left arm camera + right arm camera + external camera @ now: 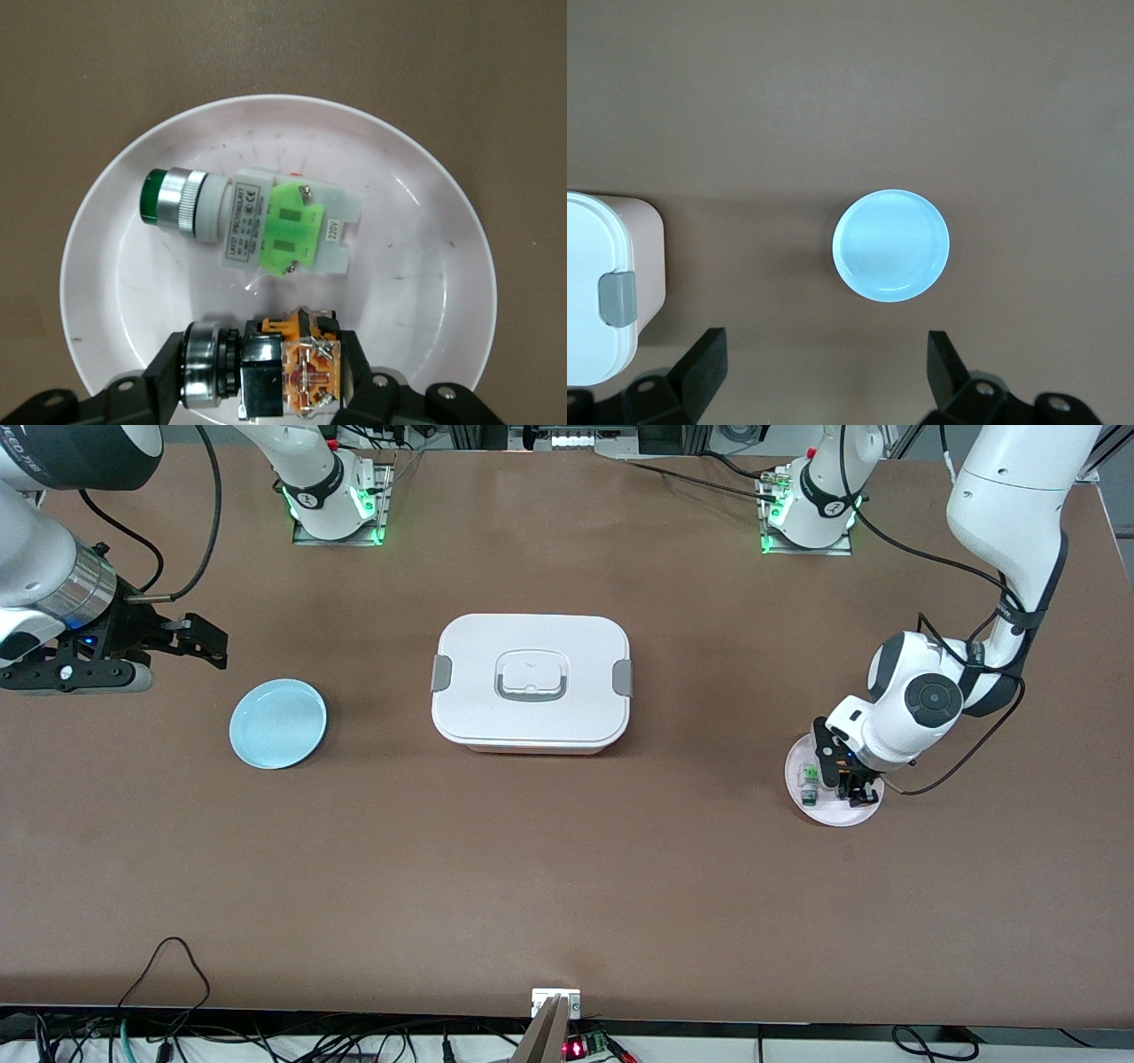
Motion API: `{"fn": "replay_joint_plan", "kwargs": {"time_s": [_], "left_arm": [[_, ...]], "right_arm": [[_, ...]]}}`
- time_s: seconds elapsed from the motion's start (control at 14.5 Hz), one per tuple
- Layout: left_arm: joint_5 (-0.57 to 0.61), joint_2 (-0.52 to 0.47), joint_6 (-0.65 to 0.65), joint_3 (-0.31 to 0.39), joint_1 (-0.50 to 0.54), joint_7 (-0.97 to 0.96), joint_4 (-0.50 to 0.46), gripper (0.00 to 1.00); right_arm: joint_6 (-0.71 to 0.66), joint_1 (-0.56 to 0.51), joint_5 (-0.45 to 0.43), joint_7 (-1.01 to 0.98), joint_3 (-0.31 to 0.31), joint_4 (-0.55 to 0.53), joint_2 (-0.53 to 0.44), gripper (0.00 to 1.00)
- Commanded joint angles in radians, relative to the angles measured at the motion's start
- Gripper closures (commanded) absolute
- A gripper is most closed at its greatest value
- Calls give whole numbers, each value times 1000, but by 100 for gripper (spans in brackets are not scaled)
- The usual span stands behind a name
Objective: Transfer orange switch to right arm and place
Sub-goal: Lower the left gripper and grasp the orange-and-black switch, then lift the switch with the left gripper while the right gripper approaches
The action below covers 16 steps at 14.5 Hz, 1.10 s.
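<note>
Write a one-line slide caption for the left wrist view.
Left end effector straddles the orange switch on a white plate, beside a green switch.

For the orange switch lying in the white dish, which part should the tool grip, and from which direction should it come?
Grip the orange switch lengthwise, by its silver head and the rear of its orange body, coming straight down from above. It lies on its side in the white dish, so its two ends face outward. The left tool already has a finger at each end. The green switch lies apart, leaving room. The right tool waits open above the blue plate.
</note>
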Motion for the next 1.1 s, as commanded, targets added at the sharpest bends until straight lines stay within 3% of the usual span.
{"fn": "replay_joint_plan", "kwargs": {"time_s": [0.0,0.28,0.41,0.62,0.76,0.9,1.03], "left_arm": [[26,-62,-73,-7,-1,-10,13,70],[6,-110,-363,-42,2,-143,154,69],[-32,-135,-481,-106,8,-291,204,69],[-226,-168,-590,-122,9,-483,247,68],[-317,-185,-598,-123,9,-552,251,68],[-440,-191,-601,-133,9,-568,254,68],[-539,-222,-607,-189,12,-531,254,67]], "right_arm": [[0,5,-2,11,1,-2,-1,0],[-12,15,-1,13,1,-2,5,0],[-9,15,3,14,1,-1,5,0],[-9,14,36,7,1,2,5,0],[-9,3,155,-9,-1,10,-1,0],[-8,-3,337,-13,-5,10,-7,0],[-8,-14,506,-19,-5,10,-7,0]]}}
